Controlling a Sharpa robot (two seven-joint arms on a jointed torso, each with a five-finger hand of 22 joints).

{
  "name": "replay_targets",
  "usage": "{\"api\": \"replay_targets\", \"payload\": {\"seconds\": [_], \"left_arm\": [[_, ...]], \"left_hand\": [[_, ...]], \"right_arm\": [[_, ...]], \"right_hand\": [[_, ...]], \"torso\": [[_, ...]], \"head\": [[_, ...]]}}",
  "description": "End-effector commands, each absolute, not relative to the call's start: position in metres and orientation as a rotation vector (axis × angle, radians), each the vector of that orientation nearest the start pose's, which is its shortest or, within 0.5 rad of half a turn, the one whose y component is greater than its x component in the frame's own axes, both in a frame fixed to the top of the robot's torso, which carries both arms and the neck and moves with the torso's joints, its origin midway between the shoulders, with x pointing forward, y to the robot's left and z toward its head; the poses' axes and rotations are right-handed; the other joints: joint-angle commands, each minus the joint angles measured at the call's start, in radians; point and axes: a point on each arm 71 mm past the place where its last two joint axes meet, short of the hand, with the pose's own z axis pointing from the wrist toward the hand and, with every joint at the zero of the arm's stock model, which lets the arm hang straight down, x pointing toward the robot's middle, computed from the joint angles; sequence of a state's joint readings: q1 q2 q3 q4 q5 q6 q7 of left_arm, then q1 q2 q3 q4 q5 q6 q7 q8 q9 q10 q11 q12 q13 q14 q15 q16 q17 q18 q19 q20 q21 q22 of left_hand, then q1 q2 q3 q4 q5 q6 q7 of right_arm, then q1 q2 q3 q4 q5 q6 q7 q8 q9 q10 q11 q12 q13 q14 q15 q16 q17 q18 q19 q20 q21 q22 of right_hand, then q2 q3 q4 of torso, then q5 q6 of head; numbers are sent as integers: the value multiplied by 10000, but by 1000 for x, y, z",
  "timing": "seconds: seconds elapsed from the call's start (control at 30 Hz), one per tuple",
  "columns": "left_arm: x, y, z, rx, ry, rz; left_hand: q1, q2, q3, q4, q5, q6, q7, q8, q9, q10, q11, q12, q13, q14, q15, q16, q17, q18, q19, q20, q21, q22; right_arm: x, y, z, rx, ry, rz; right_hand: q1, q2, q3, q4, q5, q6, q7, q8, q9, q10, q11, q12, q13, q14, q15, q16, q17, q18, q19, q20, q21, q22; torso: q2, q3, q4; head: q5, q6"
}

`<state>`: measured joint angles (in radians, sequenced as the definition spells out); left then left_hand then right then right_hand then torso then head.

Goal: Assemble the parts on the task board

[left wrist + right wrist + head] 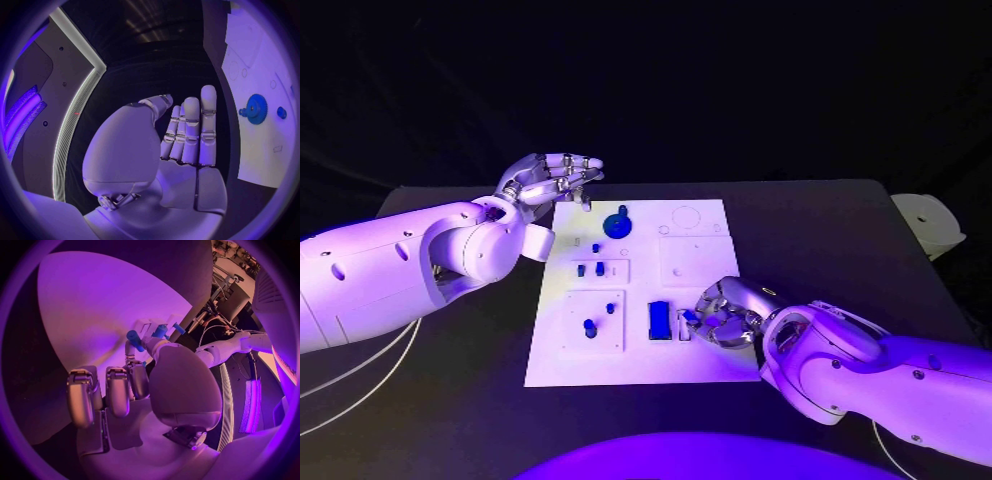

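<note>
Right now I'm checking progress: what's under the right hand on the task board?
The right hand is raised over the task board beside a blue block. Its wrist view shows a small blue part at its fingertips; the board beneath the palm is covered.

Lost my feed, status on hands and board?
Left hand open, raised off board's far left corner. Right hand raised over task board, fingers at a small blue part. Nothing in the way.

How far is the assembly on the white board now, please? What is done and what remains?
Done, it seems: a blue gear sits at the task board's far end. In hand: the right hand works above the board beside the blue block; whether it grips a part is unclear. The left hand is raised off the board's far corner, holding nothing. Left: unclear; small blue pieces stand upright in the near-left plate.
</note>
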<state>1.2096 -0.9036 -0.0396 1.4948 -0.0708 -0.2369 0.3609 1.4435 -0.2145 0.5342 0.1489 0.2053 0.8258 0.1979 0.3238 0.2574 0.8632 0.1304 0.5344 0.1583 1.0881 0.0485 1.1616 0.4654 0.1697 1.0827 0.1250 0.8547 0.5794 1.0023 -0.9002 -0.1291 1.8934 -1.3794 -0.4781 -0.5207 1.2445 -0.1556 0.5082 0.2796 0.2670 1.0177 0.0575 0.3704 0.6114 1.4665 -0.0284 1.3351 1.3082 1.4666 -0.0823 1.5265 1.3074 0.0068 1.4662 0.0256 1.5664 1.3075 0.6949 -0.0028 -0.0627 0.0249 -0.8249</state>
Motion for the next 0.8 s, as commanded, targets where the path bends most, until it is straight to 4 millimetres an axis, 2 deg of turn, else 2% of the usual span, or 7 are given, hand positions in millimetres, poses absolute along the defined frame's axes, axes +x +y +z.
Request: {"api": "replay_targets", "payload": {"seconds": [0.03,0.4,0.43,0.5,0.77,0.8], "left_arm": [[494,241,-174,-10496,14570,-15306],[493,242,-174,-10504,14571,-15290],[493,242,-174,-10505,14572,-15290],[493,242,-174,-10505,14572,-15289],[493,242,-174,-10507,14575,-15287],[493,242,-174,-10509,14574,-15283]], "left_hand": [[-112,10,83,-2,29,-55,14,59,-4,-78,23,54,11,-83,13,44,-17,155,-19,79,-63,-13],[-105,18,98,-13,32,-59,14,63,-4,-87,23,63,10,-85,12,47,-22,156,-19,78,-62,-13],[-105,18,98,-13,32,-59,14,63,-4,-87,23,63,10,-85,12,47,-22,156,-19,78,-62,-13],[-105,18,98,-13,32,-59,14,63,-4,-87,23,63,10,-85,12,47,-22,156,-19,78,-62,-13],[-105,18,98,-13,32,-59,14,63,-4,-87,23,63,10,-85,12,47,-22,156,-19,78,-62,-13],[-105,18,98,-13,32,-59,14,63,-4,-87,23,63,10,-85,12,47,-22,156,-19,78,-62,-13]], "right_arm": [[357,-149,-265,2352,19858,6677],[360,-145,-269,2229,20071,6631],[360,-145,-269,2205,20100,6627],[360,-144,-269,2160,20151,6622],[361,-142,-270,2056,20206,6572],[361,-142,-270,2040,20193,6562]], "right_hand": [[-137,9,85,-45,-27,190,-99,328,575,183,22,55,1119,833,-48,-2,1546,-68,1046,-29,44,2633],[-648,-55,43,22,-149,301,-129,385,606,248,-3,193,1220,842,-72,16,1587,-68,1046,-53,44,2633],[-834,-104,-47,16,189,323,-138,402,620,259,-11,216,1241,842,-83,17,1588,-68,1046,-58,44,2633],[-949,-118,-121,23,275,337,-137,413,629,267,-11,235,1257,844,-82,21,1599,-68,1046,-66,44,2633],[-1465,-145,-476,89,5,364,-125,415,631,274,1,246,1281,844,-73,21,1602,-68,1046,-63,44,2633],[-1592,-168,-591,90,83,370,-124,413,629,272,4,240,1281,843,-70,20,1601,-68,1046,-62,44,2633]], "torso": [[2,3,-5],[-3,5,-7],[-3,5,-7],[-3,3,-9],[-5,1,-11],[-2,1,-10]], "head": [[13,9],[46,-29],[46,-29],[51,-31],[48,-57],[51,-58]]}}
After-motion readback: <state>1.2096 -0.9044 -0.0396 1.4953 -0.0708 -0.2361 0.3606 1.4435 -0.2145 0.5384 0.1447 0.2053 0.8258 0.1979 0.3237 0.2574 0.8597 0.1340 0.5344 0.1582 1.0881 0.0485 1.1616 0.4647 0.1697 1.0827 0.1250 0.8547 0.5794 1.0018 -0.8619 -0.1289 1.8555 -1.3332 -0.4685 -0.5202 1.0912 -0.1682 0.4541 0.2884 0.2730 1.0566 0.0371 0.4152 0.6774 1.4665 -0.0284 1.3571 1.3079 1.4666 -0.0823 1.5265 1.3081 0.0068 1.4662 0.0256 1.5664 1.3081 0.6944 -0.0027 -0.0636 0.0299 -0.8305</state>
